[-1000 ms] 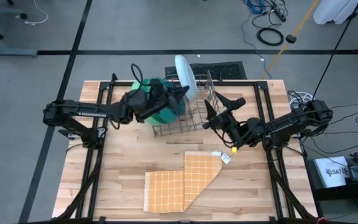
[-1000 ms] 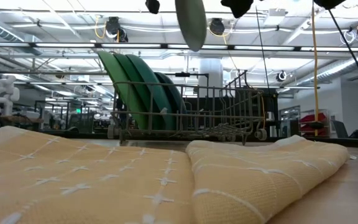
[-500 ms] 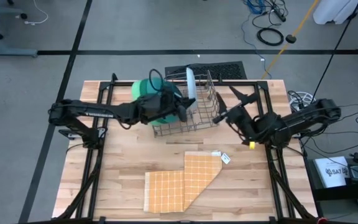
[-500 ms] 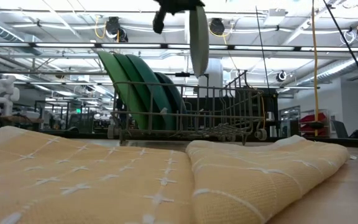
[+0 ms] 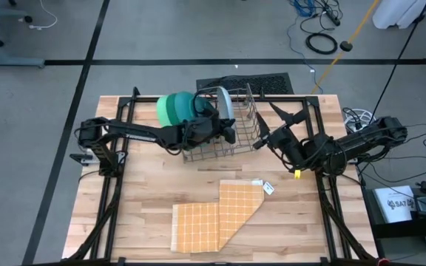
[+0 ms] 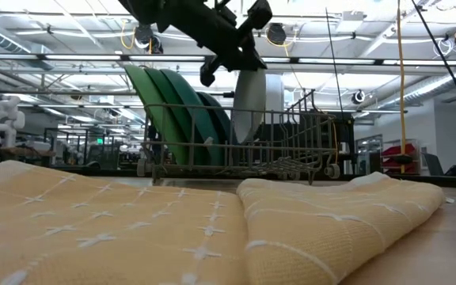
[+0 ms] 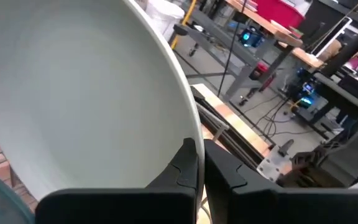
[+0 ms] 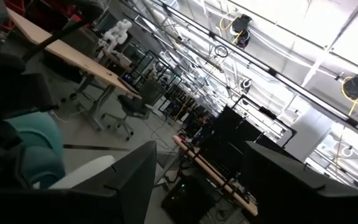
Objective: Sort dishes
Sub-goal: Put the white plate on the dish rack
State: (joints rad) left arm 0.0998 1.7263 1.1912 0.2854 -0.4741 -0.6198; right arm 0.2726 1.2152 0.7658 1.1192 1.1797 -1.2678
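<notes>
My left gripper [image 5: 226,127] is shut on a pale blue plate [image 5: 225,103], which stands upright over the grey wire rack [image 5: 248,131]; the low view shows the plate [image 6: 248,107] reaching down behind the rack's wires [image 6: 291,138]. Several green and teal plates [image 6: 172,103] stand on edge in the rack's left part and also show in the high view [image 5: 174,109]. My right gripper [image 5: 271,124] is open and empty just right of the rack. The orange checked cloth [image 5: 217,214] lies folded near the table's front. My left gripper pinches the pale blue plate's rim [image 7: 193,127] between its two fingers, one finger on each face. The fingers slant down from above and from the table's left, onto the plate's upper edge [image 6: 246,73]. The plate hangs upright, its lower edge inside the rack; whether it rests there I cannot tell.
The rack's right part [image 5: 251,111] holds no plates. A black mat [image 5: 246,80] lies behind the rack at the table's far edge. Bare wood [image 5: 139,185] lies left of the cloth.
My left gripper has gone toward the table's right edge and down, carrying the pale blue plate from above the rack down between its wires, upright throughout. My right gripper has drawn back a little toward the table's right edge.
</notes>
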